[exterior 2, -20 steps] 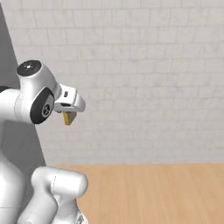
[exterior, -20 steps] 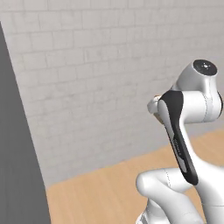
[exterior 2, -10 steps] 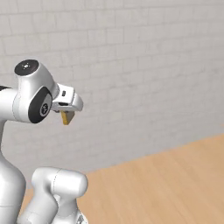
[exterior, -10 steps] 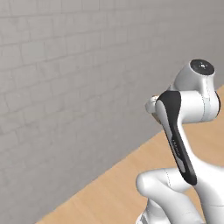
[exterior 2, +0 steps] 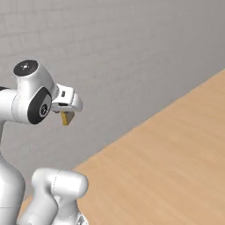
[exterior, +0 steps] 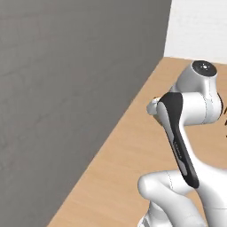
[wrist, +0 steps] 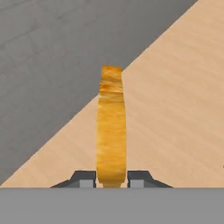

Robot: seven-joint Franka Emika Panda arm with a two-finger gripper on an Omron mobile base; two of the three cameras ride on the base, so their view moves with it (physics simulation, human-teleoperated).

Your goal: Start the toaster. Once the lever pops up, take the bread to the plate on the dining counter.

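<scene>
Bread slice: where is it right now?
The bread is clamped edge-on between the gripper fingertips, carried above wood floor beside the grey wall.

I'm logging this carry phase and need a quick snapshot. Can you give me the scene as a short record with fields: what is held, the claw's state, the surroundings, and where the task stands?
held item: the bread, seen edge-on, sticking out from the claw
claw: shut on the bread, one fingertip on each face
arm: folded close above the base, claw raised off the floor
surroundings: grey brick wall and light wood floor
task stage: bread out of the toaster and in transit; not yet on a plate
</scene>
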